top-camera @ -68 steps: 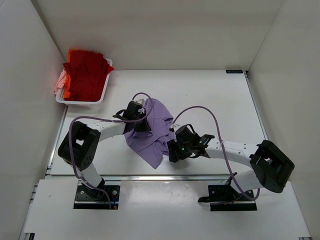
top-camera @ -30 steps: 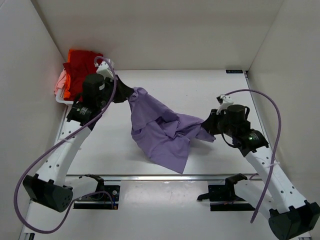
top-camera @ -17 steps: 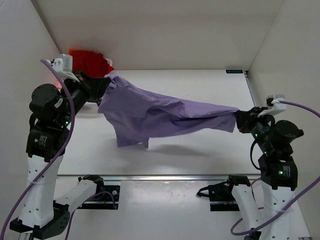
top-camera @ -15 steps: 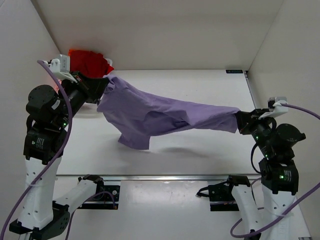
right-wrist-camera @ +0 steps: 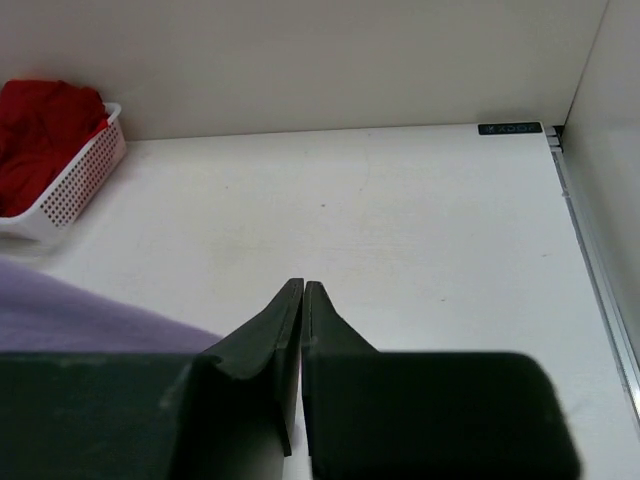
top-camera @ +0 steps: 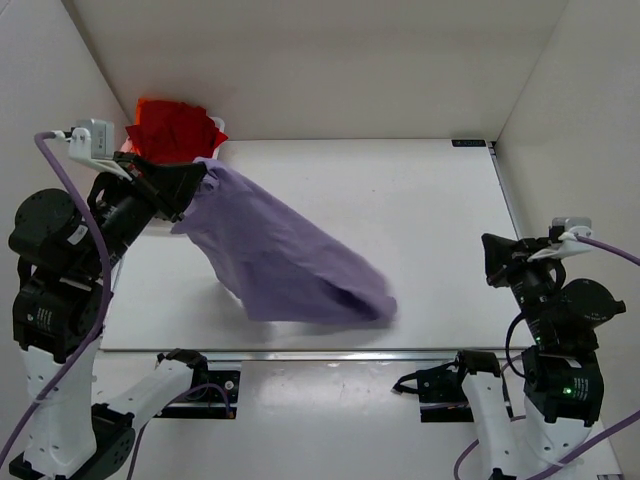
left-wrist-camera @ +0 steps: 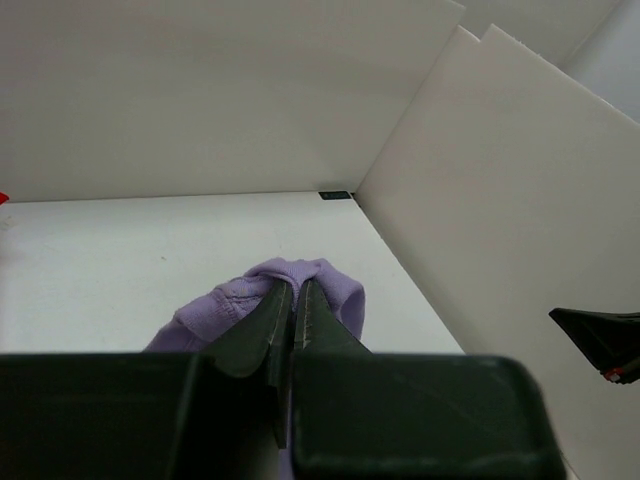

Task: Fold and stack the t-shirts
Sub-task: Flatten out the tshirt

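The left arm stands tall over the left edge of the table [top-camera: 430, 210], its upper links stacked almost upright and the wrist reaching toward the far-left corner. The left gripper [top-camera: 196, 179] sits high above that corner. In the left wrist view its fingers [left-wrist-camera: 278, 312] are pressed together on a bunched fold of the lavender t-shirt [top-camera: 285, 262].

Beneath and behind that gripper, in the far-left corner, the white basket [right-wrist-camera: 82, 172] holds the red t-shirt [top-camera: 176, 126], heaped above its rim.

The lavender t-shirt hangs only from the left gripper. It runs in a long slant from the far-left corner down toward the middle of the near edge. Its lower end is motion-blurred, so whether it touches the tabletop cannot be told. A strip of its cloth also shows at the lower left of the right wrist view [right-wrist-camera: 90, 315], clear of the fingers there.

The right arm rises at the right edge, its forearm near vertical and the wrist bent so that the right gripper [top-camera: 489, 258] points left across the table. It is well apart from the shirt. Its fingers [right-wrist-camera: 288, 312] lie closed against each other with nothing between them.
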`<action>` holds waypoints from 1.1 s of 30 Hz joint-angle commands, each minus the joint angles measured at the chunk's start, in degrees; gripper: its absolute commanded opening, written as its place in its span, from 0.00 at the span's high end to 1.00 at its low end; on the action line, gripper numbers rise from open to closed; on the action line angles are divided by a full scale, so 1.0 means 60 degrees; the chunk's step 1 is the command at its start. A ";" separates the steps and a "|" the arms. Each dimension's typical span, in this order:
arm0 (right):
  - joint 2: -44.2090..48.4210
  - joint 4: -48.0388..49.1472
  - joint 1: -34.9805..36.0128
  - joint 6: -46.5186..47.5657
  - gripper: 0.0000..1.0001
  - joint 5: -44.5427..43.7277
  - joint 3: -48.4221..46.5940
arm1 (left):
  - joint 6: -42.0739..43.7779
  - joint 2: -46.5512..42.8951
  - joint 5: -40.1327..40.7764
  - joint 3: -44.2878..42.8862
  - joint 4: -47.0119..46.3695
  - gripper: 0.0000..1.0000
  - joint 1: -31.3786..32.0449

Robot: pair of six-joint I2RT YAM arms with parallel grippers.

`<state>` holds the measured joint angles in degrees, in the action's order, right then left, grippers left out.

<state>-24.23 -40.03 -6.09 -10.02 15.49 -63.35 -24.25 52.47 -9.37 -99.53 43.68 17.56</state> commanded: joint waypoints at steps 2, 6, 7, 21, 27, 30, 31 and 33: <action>0.0171 0.0139 -0.0083 0.0046 1.00 0.0142 0.0464 | 0.0087 -0.0146 0.0141 0.0180 -0.0117 1.00 0.0046; -0.0106 0.0678 -0.0245 -0.0351 0.99 0.2843 0.2187 | -0.0118 -0.0307 -0.0255 0.1000 -0.0483 1.00 -0.0158; -0.0238 0.0942 -0.0274 -0.0612 1.00 0.3361 0.2484 | -0.0147 -0.0365 -0.0313 0.1263 -0.0657 1.00 -0.0202; -0.3351 0.5558 0.9785 -0.2025 0.66 -0.2851 0.6035 | -0.0411 -0.0453 -0.0446 0.2949 -0.1347 1.00 -0.0364; -0.6286 0.6583 1.0769 -0.0295 0.60 -0.3032 0.5009 | -0.0411 -0.0468 -0.0417 0.3155 -0.1304 1.00 -0.0437; -0.7062 0.7183 1.0843 0.0291 0.56 -0.2744 0.4671 | -0.0397 -0.0424 -0.0489 0.3315 -0.1361 1.00 -0.0437; -0.7355 0.7359 1.0829 0.0438 0.55 -0.2771 0.4482 | -0.0397 -0.0395 -0.0374 0.3360 -0.1391 1.00 -0.0437; -0.7840 0.7492 1.0975 0.0615 0.55 -0.2699 0.4144 | -0.0382 -0.0366 -0.0460 0.3520 -0.1449 1.00 -0.0481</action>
<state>-68.93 -2.26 58.67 -11.27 1.34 -34.44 -26.39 50.43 -11.42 -79.31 37.23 15.18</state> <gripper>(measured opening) 0.450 0.104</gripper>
